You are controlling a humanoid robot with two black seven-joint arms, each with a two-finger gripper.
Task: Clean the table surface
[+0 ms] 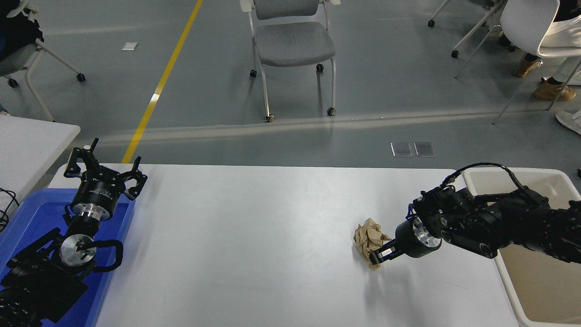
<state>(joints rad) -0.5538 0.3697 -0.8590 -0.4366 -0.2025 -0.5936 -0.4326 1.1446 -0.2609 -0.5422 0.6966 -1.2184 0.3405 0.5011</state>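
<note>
Right arm: enters from the right edge, passes over the far-left part of a white bin [542, 290], and reaches leftward across the bench [254, 236], forearm roughly level and wrist angled down and to the left. The right end effector [380, 255] is clenched on a crumpled wad of brown paper [368, 236], gripping its near-right side. The wad appears slightly raised off the surface, with a faint shadow below it on the bench; whether any part touches cannot be confirmed.

Left arm: parked at the lower left over a blue tray [27, 218], pointing away from the camera. The left end effector [105, 169] is released, its fingers spread wide above the tray's far edge.

Bench surface: a large glossy white rectangular top with rounded corners, long axis running left to right across the view, far edge facing the grey floor [386, 77]. It shows soft reflections and looks bare apart from the paper wad, which sits in the right half, somewhat toward the near side. The blue tray overlaps its left end; the white bin stands just beside its right end.

Paper wad: tan, heavily creased, irregular lump, slightly taller than wide in this view.

Beyond the bench: a grey chair [292, 43] on castors, and a yellow floor line [159, 86].
</note>
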